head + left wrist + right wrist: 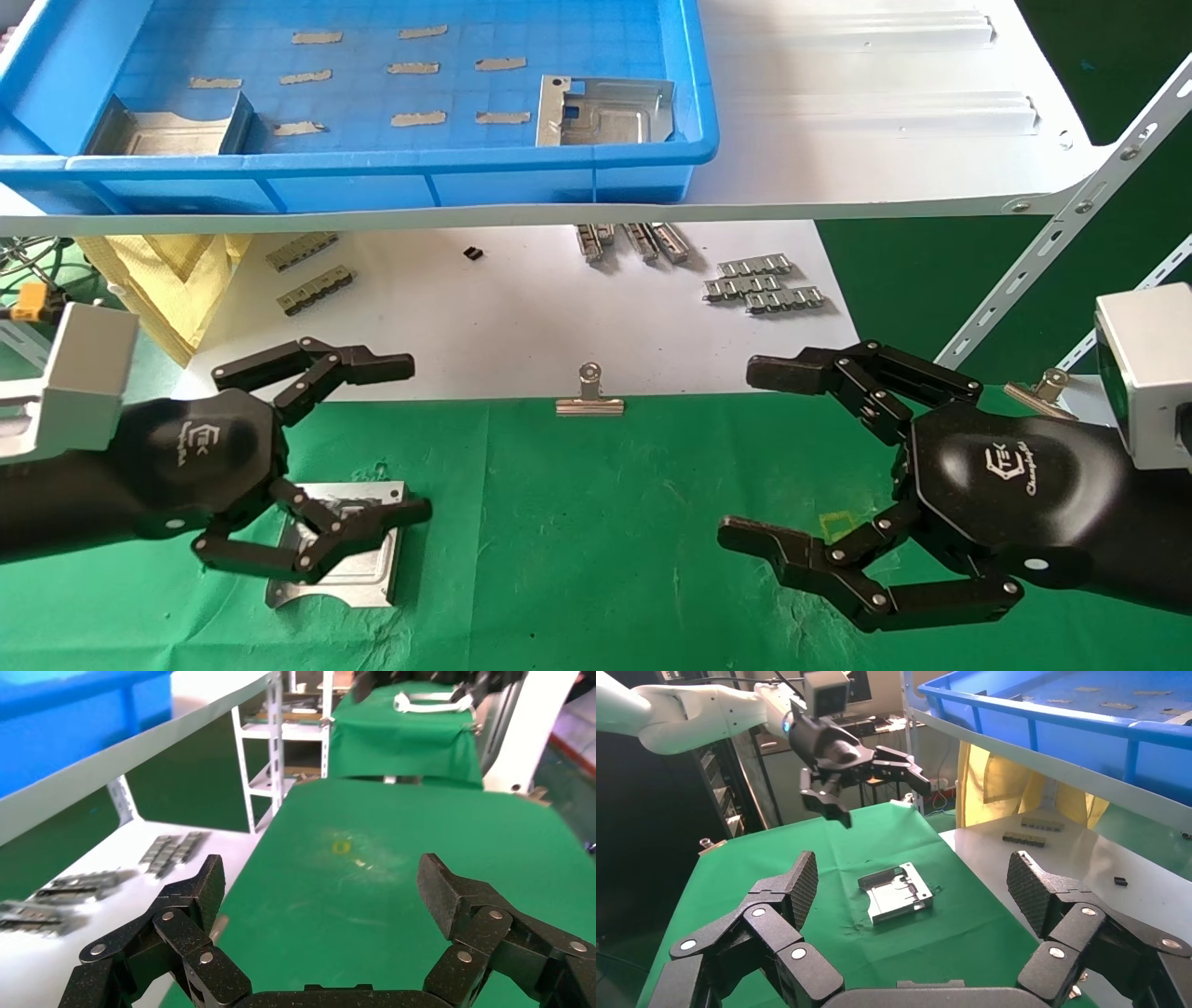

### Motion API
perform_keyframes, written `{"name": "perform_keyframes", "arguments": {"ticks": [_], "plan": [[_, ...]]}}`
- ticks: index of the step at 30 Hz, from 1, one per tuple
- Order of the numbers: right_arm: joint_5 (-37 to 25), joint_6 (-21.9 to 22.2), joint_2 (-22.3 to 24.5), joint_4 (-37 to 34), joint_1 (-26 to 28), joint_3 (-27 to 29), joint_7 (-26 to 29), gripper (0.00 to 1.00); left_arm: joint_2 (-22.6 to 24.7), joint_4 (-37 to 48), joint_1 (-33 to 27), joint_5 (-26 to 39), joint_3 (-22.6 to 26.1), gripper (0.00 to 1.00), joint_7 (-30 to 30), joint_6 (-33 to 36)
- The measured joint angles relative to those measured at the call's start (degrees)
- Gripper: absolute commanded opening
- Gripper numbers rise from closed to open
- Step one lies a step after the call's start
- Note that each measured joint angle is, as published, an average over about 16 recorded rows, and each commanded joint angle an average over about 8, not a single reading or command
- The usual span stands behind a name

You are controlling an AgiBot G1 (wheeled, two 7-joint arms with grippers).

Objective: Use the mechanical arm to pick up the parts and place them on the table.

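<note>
From the head camera, the left claw (358, 438) hangs above the green table (596, 522) with its fingers spread apart and nothing between them. Under it, flat on the cloth, lies one metal plate (358, 578), partly hidden by the lower finger. Two more plates rest in the blue tray (391, 158) on the white shelf (885, 140): one near the tray's right end (601, 112), one at its left end (172, 130). The right claw (792, 457) hovers idle over the right side of the table, also open and empty.

The left wrist camera shows the left claw's two fingers (190, 910) wide apart over bare green cloth, with small grey strips (169, 850) on the white board beside it.

The right wrist camera shows the plate on the table (897, 892) lying clear of the left claw (877, 787), which is raised well above it.

The plates look thin, rigid and light, with smooth, likely slippery faces and edges that may be sharp. A flat plate gives little to pinch from above, so the bent-up rims seem the better hold, with the fingers closing across two opposite edges. The plate leaning at the tray's left end may be easier to take.
</note>
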Motion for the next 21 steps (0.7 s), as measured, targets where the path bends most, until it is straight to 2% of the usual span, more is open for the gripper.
{"name": "perform_keyframes", "arguments": {"ticks": [14, 21], "plan": [[0.00, 0.00, 0.00, 0.00, 0.00, 0.00, 0.00, 1.00, -2.56, -14.89, 7.33, -2.61, -7.68, 1.00, -10.49, -1.37], [0.00, 0.01, 0.00, 0.00, 0.00, 0.00, 0.00, 1.00, -3.15, -18.35, 9.03, -3.22, -9.46, 1.00, -12.91, -1.67]]}}
